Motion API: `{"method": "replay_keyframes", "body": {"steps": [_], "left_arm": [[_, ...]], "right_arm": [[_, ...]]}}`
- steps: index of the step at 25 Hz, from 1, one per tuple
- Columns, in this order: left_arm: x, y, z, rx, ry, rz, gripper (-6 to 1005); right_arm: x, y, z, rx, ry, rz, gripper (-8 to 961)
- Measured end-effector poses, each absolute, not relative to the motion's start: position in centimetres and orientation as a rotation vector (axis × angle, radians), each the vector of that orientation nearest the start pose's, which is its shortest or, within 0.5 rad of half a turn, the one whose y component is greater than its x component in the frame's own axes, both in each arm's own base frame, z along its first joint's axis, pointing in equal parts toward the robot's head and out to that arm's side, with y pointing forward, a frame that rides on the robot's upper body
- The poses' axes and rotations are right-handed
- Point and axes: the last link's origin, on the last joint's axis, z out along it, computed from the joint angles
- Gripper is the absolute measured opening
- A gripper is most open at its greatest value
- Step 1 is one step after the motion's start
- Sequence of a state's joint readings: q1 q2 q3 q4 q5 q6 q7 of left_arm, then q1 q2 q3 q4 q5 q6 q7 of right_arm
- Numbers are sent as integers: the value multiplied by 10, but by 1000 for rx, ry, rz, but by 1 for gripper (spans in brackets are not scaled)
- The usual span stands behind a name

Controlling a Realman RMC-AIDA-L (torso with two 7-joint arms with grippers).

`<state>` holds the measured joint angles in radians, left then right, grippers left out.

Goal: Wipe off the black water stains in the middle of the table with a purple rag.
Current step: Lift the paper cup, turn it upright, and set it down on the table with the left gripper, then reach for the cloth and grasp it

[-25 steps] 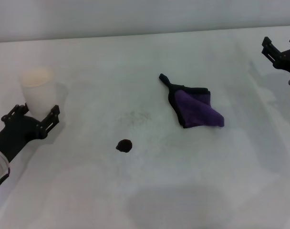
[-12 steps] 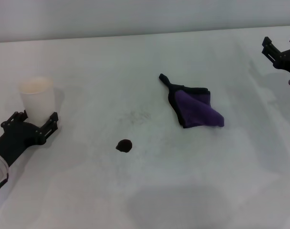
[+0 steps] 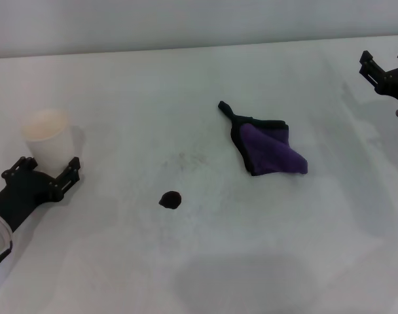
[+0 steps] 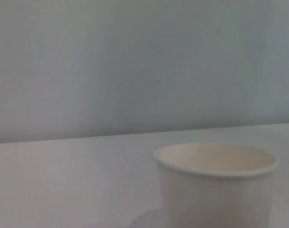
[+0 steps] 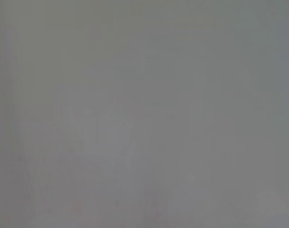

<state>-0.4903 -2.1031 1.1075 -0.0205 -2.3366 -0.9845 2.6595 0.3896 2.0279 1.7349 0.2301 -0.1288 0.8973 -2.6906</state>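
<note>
While left hand [image 3: 45, 171] holds the cup, wrist and head views show cup [image 4: 216, 185] rim, seemingly empty.

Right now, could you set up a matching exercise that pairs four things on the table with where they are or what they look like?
Things:
1. purple rag
2. black water stains
3. paper cup
4. right gripper

Descriptions:
A. small dark roundish blot near the middle of the table
B. white, upright, held in the left gripper
C. crumpled and dark-edged, lying to the right of the blot
D. black, at the far right edge of the head view

Pairs: 1-C, 2-A, 3-B, 4-D
</note>
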Motion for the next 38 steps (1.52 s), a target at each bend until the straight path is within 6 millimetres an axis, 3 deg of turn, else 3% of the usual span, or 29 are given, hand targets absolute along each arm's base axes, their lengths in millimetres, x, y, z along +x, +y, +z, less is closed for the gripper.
{"method": "replay_keyframes", "body": {"steps": [16, 22, 38], "left_arm": [[-347, 303, -75, -2023, -799, -529, 765], [-344, 300, -73, -2025, -781, -564, 892], [-354, 268, -69, -1970, -831, -655, 887]], "right_arm": [[373, 343, 23, -1585, 758, 602, 842], [372, 344, 23, -1588, 756, 604, 843], [367, 349, 23, -1598, 742, 615, 842]]}}
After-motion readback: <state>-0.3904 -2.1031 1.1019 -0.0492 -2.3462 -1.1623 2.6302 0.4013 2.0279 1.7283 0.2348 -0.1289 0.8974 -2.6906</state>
